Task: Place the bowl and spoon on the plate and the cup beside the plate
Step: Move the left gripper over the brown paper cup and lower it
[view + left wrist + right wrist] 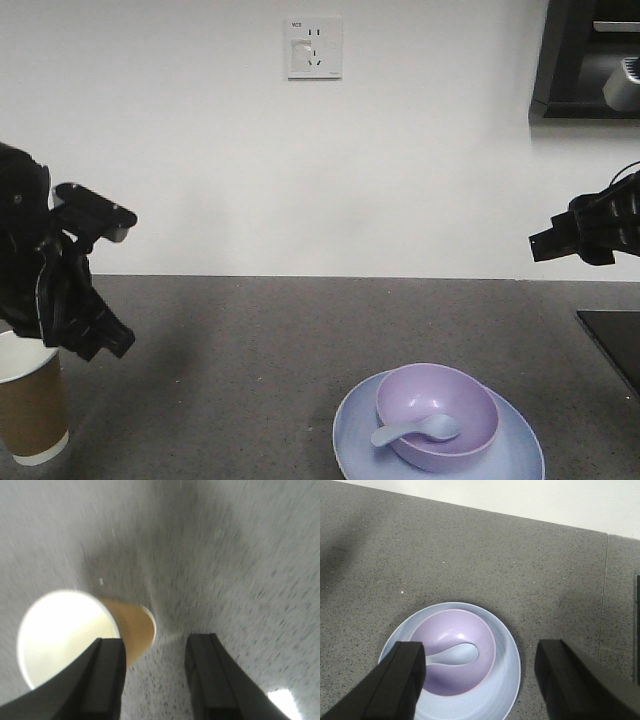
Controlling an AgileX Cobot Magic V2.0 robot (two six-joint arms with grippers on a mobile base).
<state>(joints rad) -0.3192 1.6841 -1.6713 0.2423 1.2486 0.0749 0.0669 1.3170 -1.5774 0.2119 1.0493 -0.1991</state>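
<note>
plate (512,452): on grey counter (250,350)
bowl (440,400): sits on plate
spoon (416,431): inside bowl
cup (32,408): upright, well left of plate
left gripper (157,675): spread wide, empty, above cup
right gripper (480,652): spread wide, empty, above plate

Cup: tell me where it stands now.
The cup stands upright at the front view's lower left on the counter, under the open left end effector, well apart from the plate.
</note>
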